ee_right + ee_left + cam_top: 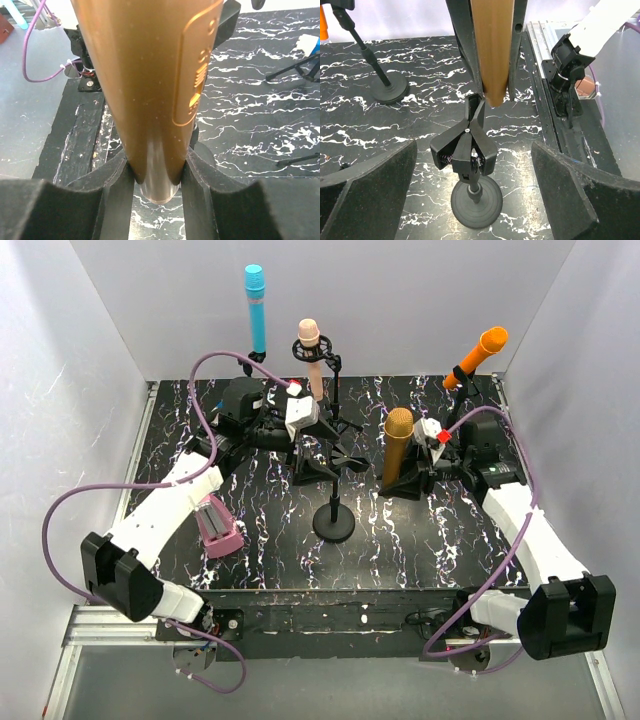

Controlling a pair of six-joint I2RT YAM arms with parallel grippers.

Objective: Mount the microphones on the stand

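— Where is there room around the middle stand [334, 523]?
— In front of its round base we see a strip of bare table [270, 550], black with white marbling, running to the near edge. Left of the base lies the flat pink box [217, 525]. Pale walls [400, 310] close in behind the stand and on both sides.

— And the microphones?
— The golden-brown microphone [397, 445] stands upright just right of the stand, clenched near its lower end by our right gripper [157, 172]. From the left wrist, its blunt tail hangs just beside the stand's black spring clip [465, 147]; we cannot tell whether they touch. Behind the stand, the pale pink microphone [312, 360] sits in a holder. The cyan microphone [256, 305] rises behind and left, and the orange microphone [478, 355] leans behind and far right.

— Our left gripper [472, 190]?
— Released, with its fingers spread wide on either side of the clip, well apart from it.

— Surfaces?
— The golden body is smooth, glossy and tapering. The gripper pads are matte black and notched.

— Any writing?
— There is a raised panel with ridges on the golden body, but we can read no letters.
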